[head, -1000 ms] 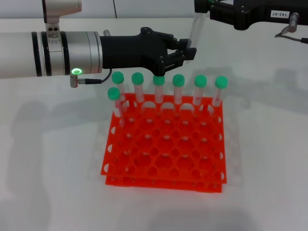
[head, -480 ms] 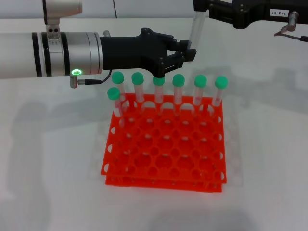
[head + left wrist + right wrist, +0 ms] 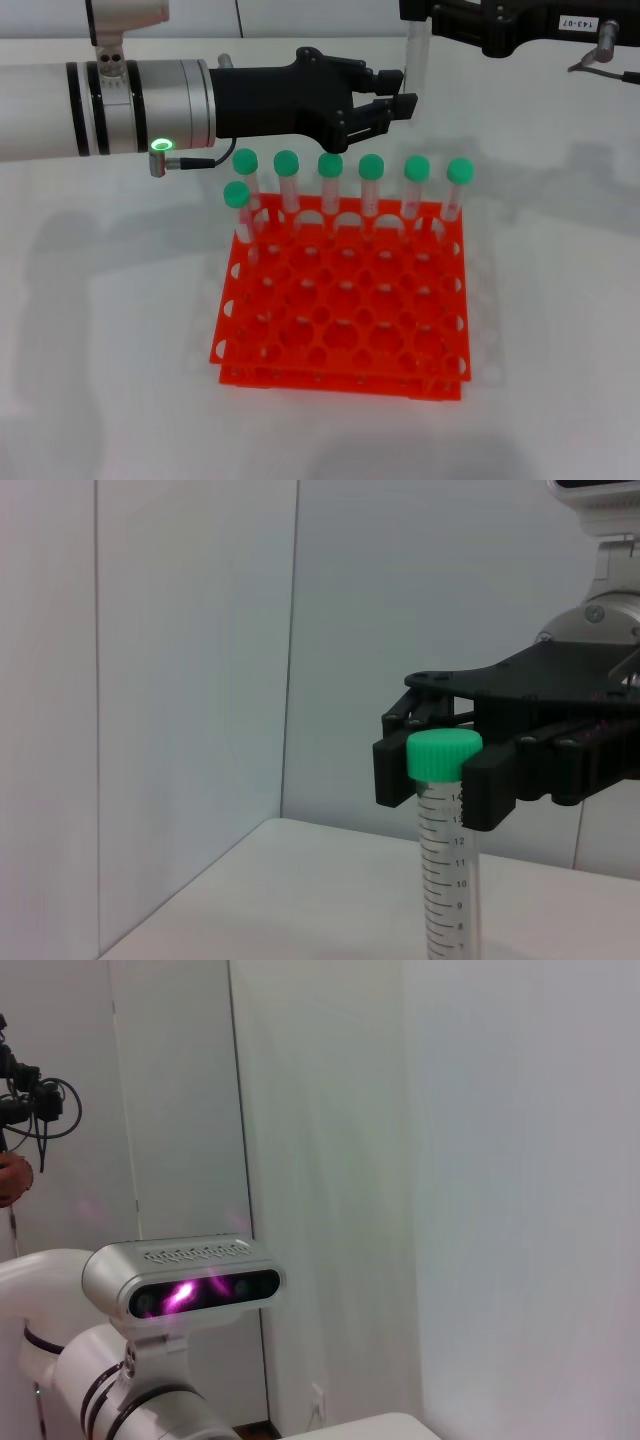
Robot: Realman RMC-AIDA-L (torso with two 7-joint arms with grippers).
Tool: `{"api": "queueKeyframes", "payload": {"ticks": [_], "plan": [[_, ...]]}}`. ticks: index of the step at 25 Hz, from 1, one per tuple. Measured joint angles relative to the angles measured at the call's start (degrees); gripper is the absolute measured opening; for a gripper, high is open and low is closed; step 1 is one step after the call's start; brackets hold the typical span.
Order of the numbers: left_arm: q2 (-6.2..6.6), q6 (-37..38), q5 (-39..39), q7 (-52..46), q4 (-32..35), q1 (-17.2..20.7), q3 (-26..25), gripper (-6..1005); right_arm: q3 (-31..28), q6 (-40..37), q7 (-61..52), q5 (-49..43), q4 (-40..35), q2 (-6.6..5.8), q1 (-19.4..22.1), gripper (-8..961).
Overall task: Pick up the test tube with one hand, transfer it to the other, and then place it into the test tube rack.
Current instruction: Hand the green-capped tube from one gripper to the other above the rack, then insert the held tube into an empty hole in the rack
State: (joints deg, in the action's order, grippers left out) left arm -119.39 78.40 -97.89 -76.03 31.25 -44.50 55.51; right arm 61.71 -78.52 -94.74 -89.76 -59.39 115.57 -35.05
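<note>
Counter [image 3: 110, 330]: white surface carrying the rack, bare around it.
Test tube rack [image 3: 342, 305]: bright orange-red, two tiers, square grid of round holes, lying flat on the counter below both arms.
Racked tubes [image 3: 371, 185]: seven green-capped clear tubes stand upright along the rack's far edge, six in a row and one more just in front of the leftmost.
Left arm [image 3: 100, 108]: silver-grey forearm with black bands and a lit green ring, stretched across the far side of the rack.
Left gripper [image 3: 405, 92]: black, above the back row of tubes; its fingers are spread on either side of the test tube's lower part; whether they touch it cannot be told.
Right gripper [image 3: 418, 14]: black, with a small white label on its body, at the top edge of the head view; in the left wrist view its fingertips [image 3: 490, 790] are pressed onto the sides of the tube's cap.
Test tube [image 3: 412, 62]: clear, upright, in the air beyond the rack, hanging from the right gripper; its green cap [image 3: 444, 754] and printed scale show in the left wrist view.
</note>
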Motion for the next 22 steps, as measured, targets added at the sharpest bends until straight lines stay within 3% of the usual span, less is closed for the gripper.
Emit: {"api": "queueKeyframes", "payload": {"ticks": [12, 16, 21, 22], "plan": [[0.11, -0.5, -0.1, -3.1, 0.2, 0.0, 0.1, 432, 0.0, 0.3, 0.0, -0.1, -0.3, 0.0, 0.0, 264], [0.31, -0.7, -0.5, -5.1, 0.9, 0.4, 0.1, 567, 0.0, 0.4, 0.0, -0.1, -0.4, 0.0, 0.0, 264], [0.26, -0.3, -0.5, -7.8, 7.0, 4.7, 0.0, 759, 0.0, 0.4, -0.1, -0.1, -0.6, 0.07, 0.2, 264], [0.17, 0.6, -0.2, -9.7, 11.8, 7.9, 0.0, 800, 0.0, 0.4, -0.1, -0.1, -0.6, 0.1, 0.2, 264]]}}
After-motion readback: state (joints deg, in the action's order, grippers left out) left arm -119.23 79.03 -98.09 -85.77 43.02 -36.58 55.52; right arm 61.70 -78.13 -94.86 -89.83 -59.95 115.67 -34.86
